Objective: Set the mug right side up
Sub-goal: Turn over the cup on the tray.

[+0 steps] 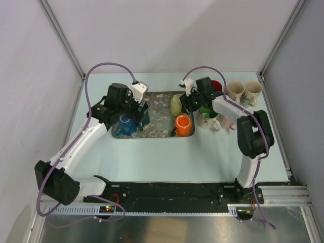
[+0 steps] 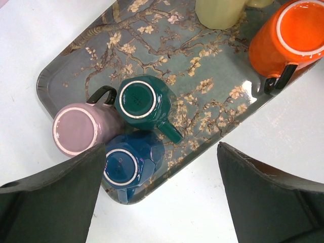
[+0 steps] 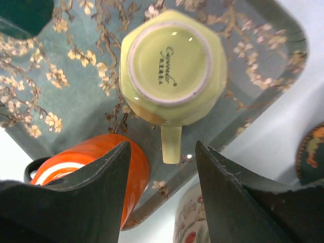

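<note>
Right wrist: orange mug (image 3: 81,151) beside handle (image 3: 171,144).

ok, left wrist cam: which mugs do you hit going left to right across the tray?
pink mug → dark green mug → pale yellow mug → orange mug. The blue mug overlaps the green one sideways, so it's left out.

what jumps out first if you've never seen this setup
The blossom-patterned tray catches the eye, with a pink mug, a green mug and a blue mug huddled bottom-up at its left end. Toward its right end a yellow-green mug also sits upside down, the open right fingers poised over its handle.
</note>
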